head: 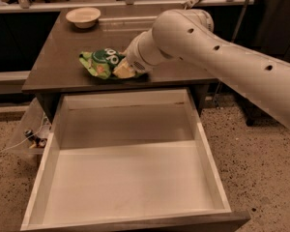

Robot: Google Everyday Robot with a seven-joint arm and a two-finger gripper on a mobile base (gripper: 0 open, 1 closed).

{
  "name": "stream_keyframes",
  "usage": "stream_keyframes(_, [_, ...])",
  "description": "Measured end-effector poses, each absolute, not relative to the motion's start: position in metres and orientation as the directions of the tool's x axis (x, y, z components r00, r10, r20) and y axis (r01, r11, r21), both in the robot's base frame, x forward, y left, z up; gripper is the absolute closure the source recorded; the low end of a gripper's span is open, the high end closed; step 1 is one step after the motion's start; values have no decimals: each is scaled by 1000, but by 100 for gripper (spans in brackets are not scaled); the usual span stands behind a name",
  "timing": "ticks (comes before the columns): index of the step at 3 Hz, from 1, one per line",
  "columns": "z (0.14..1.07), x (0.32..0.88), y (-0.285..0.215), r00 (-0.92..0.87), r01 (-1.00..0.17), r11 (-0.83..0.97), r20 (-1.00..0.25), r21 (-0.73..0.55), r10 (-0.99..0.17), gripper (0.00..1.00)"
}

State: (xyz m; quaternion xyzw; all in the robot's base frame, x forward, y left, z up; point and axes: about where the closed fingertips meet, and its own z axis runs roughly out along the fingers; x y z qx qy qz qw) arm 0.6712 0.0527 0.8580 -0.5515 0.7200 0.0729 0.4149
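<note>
The white arm (222, 52) reaches in from three o'clock over the dark table (63, 47), above the open drawer (128, 122) that fills the six o'clock half of the view. A green snack bag (100, 63) lies on the tabletop near its front edge. The gripper (124, 70) touches the bag's three o'clock end; whether it is clenched or released cannot be told. The bag looks light, soft, crinkly and easily crushed, so a pinch on its gathered end would probably hold better than one on the puffed middle. A small bowl (83, 16) sits at eleven o'clock, well apart
</note>
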Motion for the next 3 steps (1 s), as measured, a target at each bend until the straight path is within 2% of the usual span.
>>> stream_keyframes(1, [859,671,53,-47,-855,381,-678,-353,-734,19])
stream_keyframes(2, [839,671,62,-57,-868,366,-666,-335,-744,0])
stream_keyframes(3, [841,671,62,-57,-868,366,-665,-335,-744,0])
